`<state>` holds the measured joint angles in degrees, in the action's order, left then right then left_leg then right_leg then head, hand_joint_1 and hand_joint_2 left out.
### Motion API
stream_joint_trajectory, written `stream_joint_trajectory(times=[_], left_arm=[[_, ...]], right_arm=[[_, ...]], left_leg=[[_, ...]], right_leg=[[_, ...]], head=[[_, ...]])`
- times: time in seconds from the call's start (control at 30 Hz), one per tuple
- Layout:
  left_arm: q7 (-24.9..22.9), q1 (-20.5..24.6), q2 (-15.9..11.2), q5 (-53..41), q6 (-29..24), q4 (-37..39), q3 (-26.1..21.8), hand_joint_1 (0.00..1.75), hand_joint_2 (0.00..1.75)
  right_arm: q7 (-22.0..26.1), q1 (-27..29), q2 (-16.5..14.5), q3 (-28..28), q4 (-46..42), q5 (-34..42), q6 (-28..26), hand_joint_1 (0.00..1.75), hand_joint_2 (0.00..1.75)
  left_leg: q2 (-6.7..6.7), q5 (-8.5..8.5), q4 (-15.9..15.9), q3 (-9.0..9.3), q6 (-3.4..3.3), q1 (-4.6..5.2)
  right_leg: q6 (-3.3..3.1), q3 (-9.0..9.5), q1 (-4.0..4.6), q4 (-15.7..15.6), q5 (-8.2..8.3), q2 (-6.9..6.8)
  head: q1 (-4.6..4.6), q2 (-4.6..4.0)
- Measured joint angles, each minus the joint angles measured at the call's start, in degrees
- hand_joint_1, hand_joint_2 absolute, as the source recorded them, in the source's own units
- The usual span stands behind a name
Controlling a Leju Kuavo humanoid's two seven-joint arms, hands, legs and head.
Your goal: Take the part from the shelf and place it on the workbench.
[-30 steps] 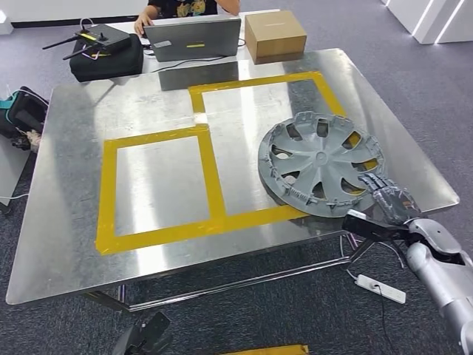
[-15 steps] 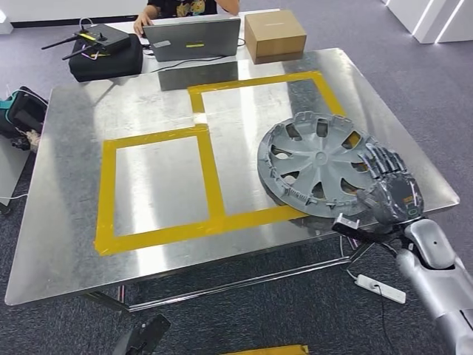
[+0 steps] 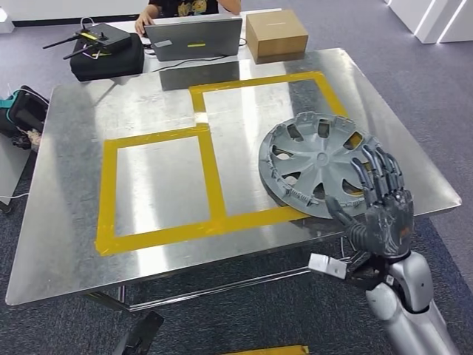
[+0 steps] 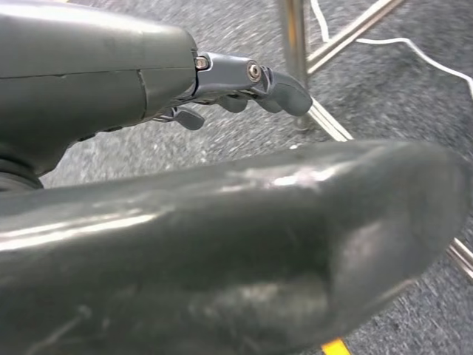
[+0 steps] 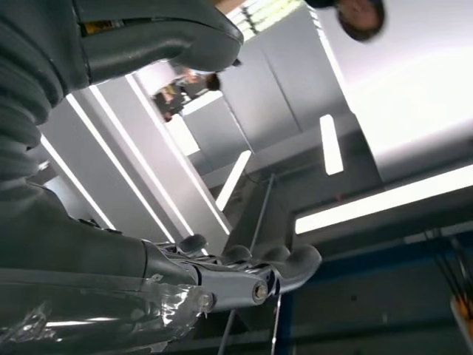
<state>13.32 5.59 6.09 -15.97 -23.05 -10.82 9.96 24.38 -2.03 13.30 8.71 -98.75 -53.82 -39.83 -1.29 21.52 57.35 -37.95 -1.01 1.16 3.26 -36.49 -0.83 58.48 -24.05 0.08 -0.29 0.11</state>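
The part is a grey wheel hubcap. It lies flat on the metal workbench, over the near right corner of the right-hand yellow tape frame. My right hand hovers just off the table's near edge, in front of the hubcap's near rim. Its fingers are spread and point upward, and it holds nothing. In the right wrist view the right hand's fingers are bare against the ceiling. My left hand hangs low over the grey carpet beside a table leg, fingers loosely extended and holding nothing.
At the far edge of the table are a laptop, a cardboard box and a black case with antennas. A person sits behind the laptop. A dark bag lies on a white stand at the left.
My right hand has come off the hubcap's near rim, drawn back toward me and turned fingers-up and spread. The hubcap stays where it lay.
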Motion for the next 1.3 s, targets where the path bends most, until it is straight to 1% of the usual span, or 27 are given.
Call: stream_joint_trajectory(times=[0.07, 0.13, 0.23, 0.37, 0.43, 0.5, 0.57, 0.67, 0.8, 0.9, 1.03, 1.1, 1.17, 1.2, 1.23, 1.27, 1.3], left_arm=[[0.2, -0.3, 0.1, 0.5, -0.2, 0.0, -1.0, 0.00, 0.00], [0.4, -0.4, 0.2, 0.6, -0.2, 0.0, -1.7, 0.00, 0.00], [0.5, -0.4, 0.3, 0.7, -0.2, 0.0, -2.2, 0.00, 0.00], [0.5, -0.4, 0.4, 0.9, -0.2, 0.0, -2.5, 0.00, 0.00], [0.5, -0.5, 0.4, 1.2, -0.3, 0.0, -2.9, 0.00, 0.00], [0.4, -0.6, 0.4, 1.8, -0.8, 0.0, -3.5, 0.00, 0.00], [0.1, -0.8, 0.5, 2.1, -1.4, 0.0, -4.1, 0.00, 0.00], [-0.2, -1.1, 0.5, 2.2, -1.7, 0.0, -4.8, 0.00, 0.00], [-0.2, -1.2, 0.6, 3.0, -1.9, 0.0, -5.5, 0.00, 0.00], [-0.1, -1.1, 0.8, 3.7, -2.0, 0.0, -6.5, 0.00, 0.00], [0.1, -0.9, 0.9, 3.4, -1.9, 0.0, -7.2, 0.00, 0.00], [0.2, -0.9, 0.9, 3.1, -1.9, 0.0, -7.4, 0.00, 0.00], [0.1, -0.9, 0.8, 3.0, -2.1, 0.0, -7.5, 0.00, 0.00], [0.0, -1.0, 0.8, 3.0, -2.1, 0.0, -7.6, 0.00, 0.00], [-0.2, -1.0, 0.8, 2.9, -2.2, 0.0, -7.6, 0.00, 0.00], [-0.5, -1.1, 0.7, 2.9, -2.3, 0.0, -7.7, 0.00, 0.00], [-0.9, -1.2, 0.6, 2.9, -2.5, 0.0, -7.7, 0.00, 0.00]], right_arm=[[2.9, 3.5, -3.0, -2.3, -4.7, 2.4, -0.1, 0.00, 1.75], [3.4, 5.6, -4.8, -3.9, -7.8, 3.1, -0.1, 0.00, 1.75], [3.6, 7.4, -6.6, -5.3, -10.8, 3.3, -0.1, 0.00, 1.75], [3.9, 8.5, -7.7, -6.3, -12.8, 3.6, -0.1, 0.00, 1.75], [6.5, 9.3, -8.8, -7.1, -13.7, 6.8, -0.1, 0.00, 1.75], [10.6, 11.4, -10.9, -8.9, -15.5, 13.3, -0.1, 0.00, 0.87], [13.4, 14.4, -13.2, -11.0, -17.7, 20.3, -0.1, 0.00, 0.00], [15.1, 18.7, -15.9, -13.8, -20.4, 27.5, -0.1, 0.00, 0.00], [15.4, 22.0, -17.3, -15.8, -21.3, 32.5, 0.5, 0.00, 0.00], [15.2, 22.5, -17.4, -16.1, -20.9, 33.2, 1.5, 0.00, 0.00], [14.0, 21.8, -17.4, -15.8, -19.9, 33.5, 2.3, 0.00, 0.00], [13.5, 21.5, -17.4, -15.2, -19.3, 33.8, 2.5, 0.00, 0.00], [13.3, 21.2, -17.3, -14.5, -18.9, 33.8, 2.5, 0.00, 0.00], [13.1, 21.2, -17.3, -14.3, -18.7, 33.8, 2.5, 0.00, 0.00], [13.0, 21.2, -17.3, -14.1, -18.6, 33.8, 2.4, 0.00, 0.00], [12.8, 21.2, -17.3, -14.0, -18.4, 33.8, 2.3, 0.00, 0.00], [12.6, 21.1, -17.2, -13.9, -18.3, 33.9, 2.3, 0.00, 0.00]], left_leg=[[0.00, 0.10, 0.0, 0.01, 0.07, -0.01], [0.04, 0.17, 0.0, 0.04, 0.15, -0.02], [0.07, 0.19, 0.0, 0.06, 0.16, -0.02], [0.07, 0.19, 0.0, 0.07, 0.15, -0.01], [0.07, 0.18, 0.0, 0.09, 0.14, -0.01], [0.05, 0.20, 0.0, 0.11, 0.12, -0.01], [0.04, 0.25, 0.0, 0.12, 0.11, -0.01], [0.06, 0.36, 0.0, 0.16, 0.19, -0.02], [0.11, 0.61, 0.0, 0.32, 0.21, 0.04], [0.15, 0.73, 0.0, 0.54, 0.08, 0.16], [0.16, 0.94, 0.1, 0.80, -0.24, 0.39], [0.16, 1.10, 0.2, 0.86, -0.49, 0.51], [0.16, 1.06, 0.3, 0.95, -0.81, 0.62], [0.20, 0.87, 0.1, 1.10, -1.04, 0.50], [0.25, 0.62, -0.2, 1.31, -1.25, 0.36], [0.31, 0.43, -0.5, 1.50, -1.46, 0.17], [0.37, 0.27, -0.8, 1.65, -1.64, -0.01]], right_leg=[[-0.06, -0.02, 0.01, 0.0, -0.06, 0.05], [-0.11, -0.04, 0.02, 0.0, -0.10, 0.16], [-0.12, -0.04, 0.01, 0.0, -0.12, 0.22], [-0.11, -0.04, 0.00, 0.0, -0.10, 0.21], [-0.09, -0.03, -0.01, 0.0, -0.10, 0.20], [-0.08, 0.01, -0.01, 0.0, -0.14, 0.14], [-0.10, 0.05, 0.00, 0.0, -0.20, 0.10], [-0.17, 0.04, 0.01, 0.0, -0.28, 0.20], [-0.11, 0.19, -0.05, 0.0, -0.38, 0.28], [0.02, 0.42, -0.19, -0.1, -0.45, 0.32], [0.32, 0.78, -0.44, -0.1, -0.58, 0.31], [0.52, 0.91, -0.55, -0.1, -0.64, 0.31], [0.86, 1.12, -0.67, -0.2, -0.53, 0.30], [1.05, 1.25, -0.66, -0.3, -0.51, 0.31], [1.19, 1.20, -0.63, -0.1, -0.87, 0.28], [1.28, 0.90, -0.55, 0.9, -1.96, 0.26], [1.32, 0.17, -0.48, 3.1, -3.72, 0.24]], head=[[-0.01, 0.00], [0.00, 0.00], [0.00, 0.00], [0.00, 0.00], [0.00, 0.00], [0.01, 0.00], [-0.01, 0.00], [-0.01, 0.00], [-0.01, 0.00], [-0.01, 0.00], [-0.01, 0.00], [-0.02, 0.00], [-0.03, 0.00], [-0.03, 0.00], [-0.02, 0.00], [0.05, 0.00], [0.13, 0.00]])
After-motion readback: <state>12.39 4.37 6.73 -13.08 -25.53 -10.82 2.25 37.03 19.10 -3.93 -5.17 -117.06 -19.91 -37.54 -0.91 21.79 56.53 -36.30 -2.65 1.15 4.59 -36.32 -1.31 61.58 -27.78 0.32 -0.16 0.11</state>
